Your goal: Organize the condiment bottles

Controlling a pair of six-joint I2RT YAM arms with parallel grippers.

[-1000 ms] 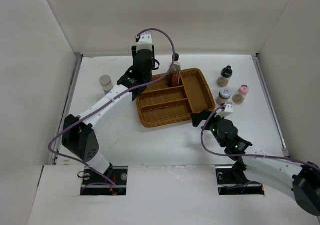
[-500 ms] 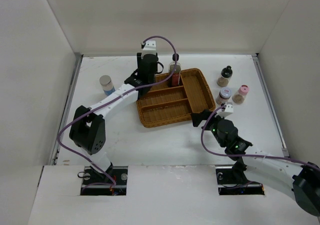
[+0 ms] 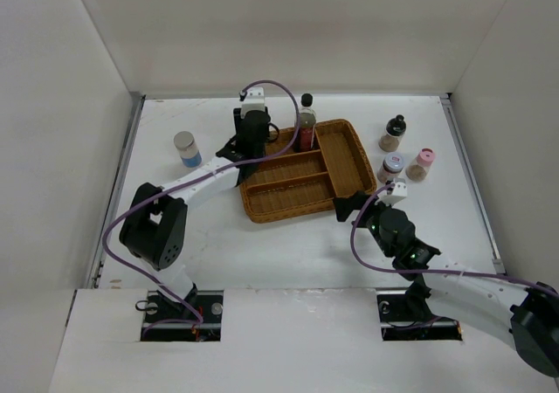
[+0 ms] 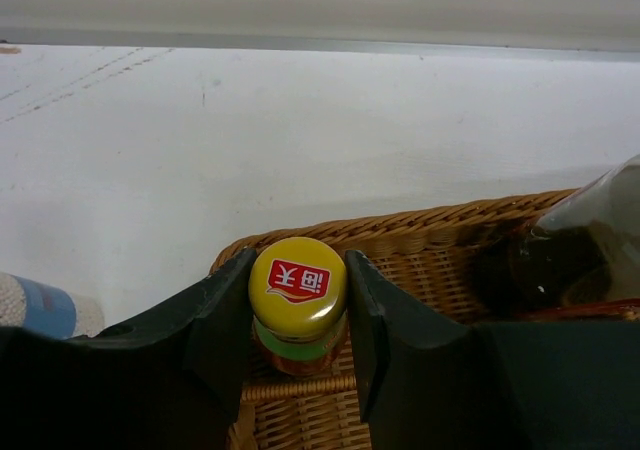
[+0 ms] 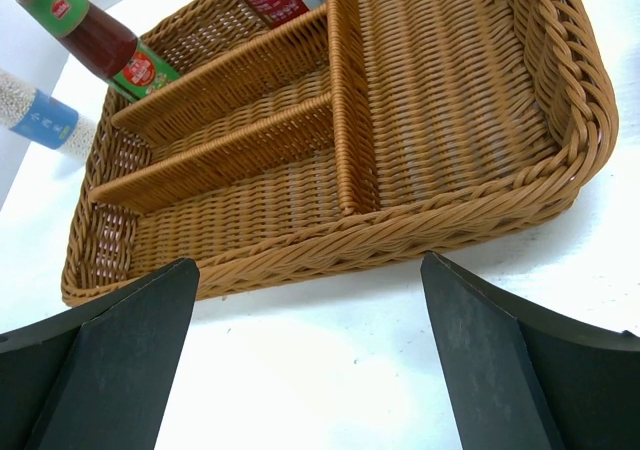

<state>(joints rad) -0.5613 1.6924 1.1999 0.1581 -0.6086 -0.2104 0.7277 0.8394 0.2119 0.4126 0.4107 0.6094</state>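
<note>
Overhead, left claw (image 3: 251, 136): over the last second I had brought it down and back toward me. It hung at the far left corner of the tray (image 3: 288, 188), with its load hidden beneath it.
Overhead, right claw (image 3: 362, 199): it had not budged and sat spread wide and empty, just off the tray's near right corner.
Overhead, not yet sorted: the jar (image 3: 185, 148) stood well to the left of the left claw. The black-capped shaker (image 3: 395, 133), lilac-capped shaker (image 3: 392, 167) and pink-capped shaker (image 3: 423, 164) stood beyond the right claw, the lilac one nearest it.
Overhead, already in: the dark bottle (image 3: 307, 118) stood upright in the tray, near the left claw on its right, where it had been a second before.
Left wrist, grip: the fingers (image 4: 215, 320) were clenched on the yellow-capped bottle (image 4: 297, 285) just under its cap, with wicker directly below.
Right wrist, ahead: nothing lay between the fingers. The yellow-capped bottle's foot dropped behind the divider of the tray's far slot, and I could not tell whether it touched the floor.
Meaning: I read the descent as placing the second bottle. Letting go looked next, and four items were left.
</note>
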